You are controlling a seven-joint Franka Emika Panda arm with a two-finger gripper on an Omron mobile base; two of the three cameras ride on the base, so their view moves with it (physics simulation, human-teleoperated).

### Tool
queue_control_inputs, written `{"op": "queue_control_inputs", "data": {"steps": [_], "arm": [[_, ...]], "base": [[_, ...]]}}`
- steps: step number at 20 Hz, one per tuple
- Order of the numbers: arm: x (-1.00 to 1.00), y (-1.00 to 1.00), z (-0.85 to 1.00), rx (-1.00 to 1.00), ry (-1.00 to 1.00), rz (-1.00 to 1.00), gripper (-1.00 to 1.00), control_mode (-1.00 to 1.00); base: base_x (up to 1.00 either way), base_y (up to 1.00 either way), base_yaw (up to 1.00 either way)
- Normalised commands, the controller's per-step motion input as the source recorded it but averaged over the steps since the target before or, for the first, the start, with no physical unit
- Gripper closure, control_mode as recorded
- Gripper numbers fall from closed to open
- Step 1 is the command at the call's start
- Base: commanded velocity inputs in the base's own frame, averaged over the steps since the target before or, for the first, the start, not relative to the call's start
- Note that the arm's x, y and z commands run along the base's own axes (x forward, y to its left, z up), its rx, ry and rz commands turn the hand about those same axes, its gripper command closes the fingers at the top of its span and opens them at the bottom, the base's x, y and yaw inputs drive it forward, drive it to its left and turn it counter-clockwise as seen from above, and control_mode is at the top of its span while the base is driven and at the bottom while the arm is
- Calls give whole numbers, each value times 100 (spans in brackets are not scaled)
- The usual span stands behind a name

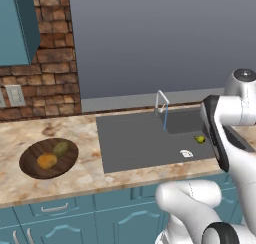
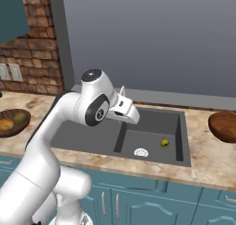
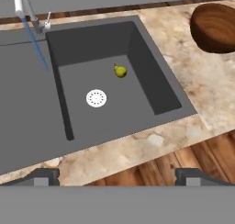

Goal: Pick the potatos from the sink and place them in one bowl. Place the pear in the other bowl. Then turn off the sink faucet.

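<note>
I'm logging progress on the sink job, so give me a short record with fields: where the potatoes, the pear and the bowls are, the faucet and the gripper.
potatoes: both in the dark bowl, orange, olive
pear: in the sink well, near the drain
reddish bowl: on the counter right of the sink, nothing visible inside
faucet: running, water stream visible
gripper: open, holding nothing, above the counter's front edge

Two potatoes sat in the dark bowl [image 1: 48, 158] at nine o'clock from the sink [image 1: 135, 140]: one orange [image 1: 47, 161], one olive [image 1: 61, 148]. There was one pear [image 3: 120, 71], lying in the well. Two wooden bowls stood on the counter, the redder bowl [image 3: 215, 28] at three o'clock. One faucet [image 1: 161, 103] rose at twelve o'clock, one white drain [image 3: 96, 98] below it. Two wall plates [image 2: 10, 72] hung on the brick.
</note>
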Motion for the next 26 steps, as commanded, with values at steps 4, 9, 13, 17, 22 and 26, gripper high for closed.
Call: {"op": "queue_control_inputs", "data": {"steps": [4,9,13,17,22,26], "arm": [[22,-31,-1,0,0,-5,-100,-100],[32,-29,-5,0,0,-4,-100,-100],[26,-11,-11,2,0,-2,-100,-100],[24,0,-15,5,0,-2,-100,-100],[30,0,-24,4,0,-1,-100,-100],[16,-4,-19,2,0,0,-100,-100]], "base": [[0,0,0],[0,0,0],[0,0,0],[0,0,0],[0,0,0],[0,0,0]]}}
